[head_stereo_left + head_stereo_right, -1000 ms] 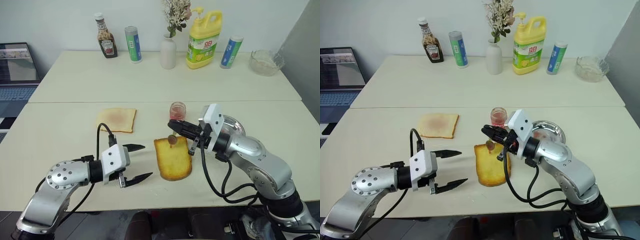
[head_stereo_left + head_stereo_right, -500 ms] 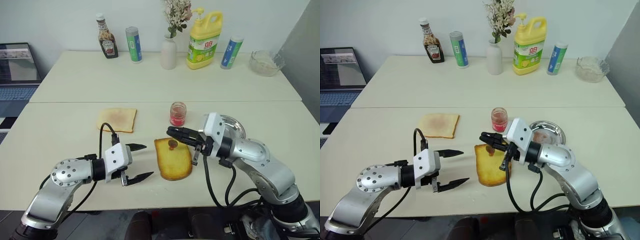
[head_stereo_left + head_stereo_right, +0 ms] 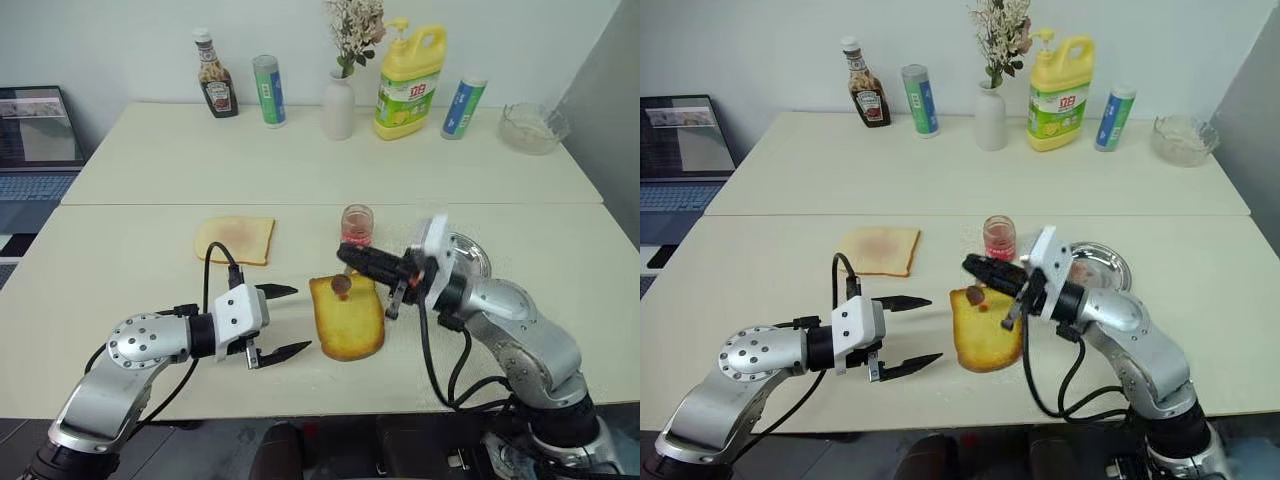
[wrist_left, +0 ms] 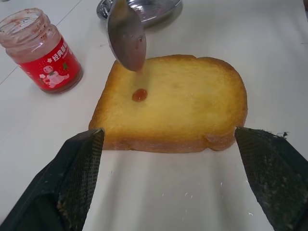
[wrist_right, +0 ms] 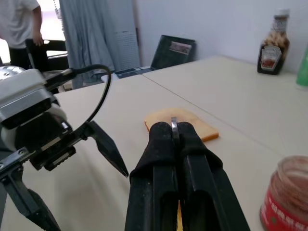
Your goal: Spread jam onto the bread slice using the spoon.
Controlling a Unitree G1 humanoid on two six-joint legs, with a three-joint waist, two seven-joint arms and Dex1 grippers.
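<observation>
Bread slice point(image 3: 348, 317) lies flat on the tabletop point(image 3: 120, 270) straight below my right pincer point(image 3: 347, 259), its long axis running toward and away from me, rounded end nearest me. That pincer is clamped on the handle of the spoon point(image 4: 126, 32), which hangs down from it so the bowl hovers just over the far end of the slice, apart from the crumb as far as I can judge. One small red dab of jam point(image 4: 139, 94) sits on the bread right under the bowl; everything else on the slice looks bare, so I judge the spreading has barely begun. The coming stroke needs the bowl lowered onto that dab and drawn along the slice's length toward me.

My left pincer point(image 3: 284, 322) stands wide open and holding nothing, beside the slice's left edge and close enough to steady it, though it is not touching.

The jam jar point(image 3: 355, 225) stands just beyond the slice, near my right pincer, and the round steel dish point(image 3: 472, 256) lies to the right of the jar, partly behind my right arm. A thinner pale slice point(image 3: 236, 239) lies well to the left. Nothing blocks the path along the bread; the bottles and vase at the far side are well clear.
</observation>
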